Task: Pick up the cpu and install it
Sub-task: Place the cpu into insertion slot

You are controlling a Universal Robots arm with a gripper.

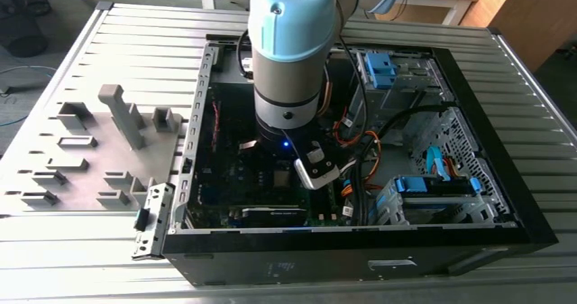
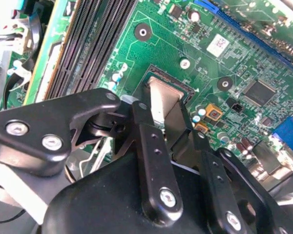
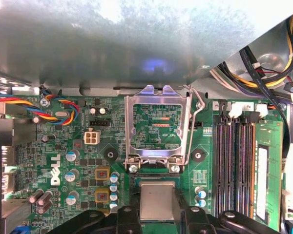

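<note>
One cpu (image 3: 157,201) is sitting between my jaws. I am gripping it by two opposite edges, and a black finger (image 2: 145,131) is pressing against each side while its silvery top is facing up. In the second wrist view the cpu (image 2: 162,100) is lying over the dark socket opening (image 2: 173,77). I cannot tell whether it is resting in the socket or hanging just above it.

Just beyond it, in the first wrist view, the hollow metal socket frame (image 3: 158,91) is standing hinged up and open, with its wire lever (image 3: 200,105) swung up beside it. The green motherboard (image 3: 205,175) is spreading out around the socket, and the black memory slots (image 3: 234,165) are running alongside.

In the exterior view my arm (image 1: 286,47) is reaching down into the open computer case (image 1: 361,250). The case is lying on the slatted bench (image 1: 135,34), with the grey fixture blocks (image 1: 121,115) to the exterior view's left.
</note>
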